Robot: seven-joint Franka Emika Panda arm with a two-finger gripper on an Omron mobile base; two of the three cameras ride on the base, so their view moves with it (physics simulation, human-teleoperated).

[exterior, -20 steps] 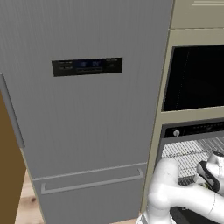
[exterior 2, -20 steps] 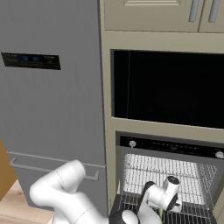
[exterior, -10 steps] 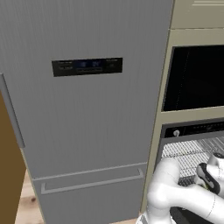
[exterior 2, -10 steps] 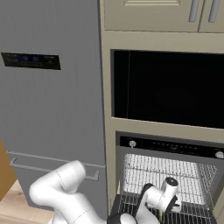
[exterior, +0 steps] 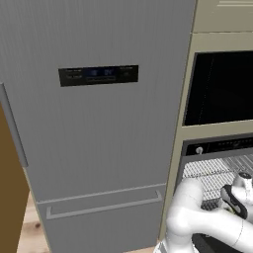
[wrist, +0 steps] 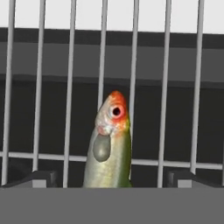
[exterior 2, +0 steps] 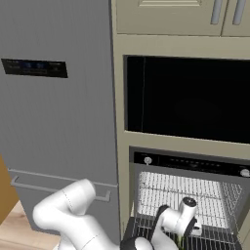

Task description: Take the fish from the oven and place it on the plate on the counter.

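My fingers stand spread as wide as they go, one dark tip on each side of the fish, and I cannot see either one touching it. The fish lies on the silvery wire rack inside the oven, its reddish head and round eye pointing away from me along the bars, its greenish body running back between my tips. My gripper sits low over the rack's front edge, though from the right base view the tips themselves are hard to make out. My white arm bends in from below, wrist turned down toward the rack. The tall grey fridge stands just beside the oven cabinet.
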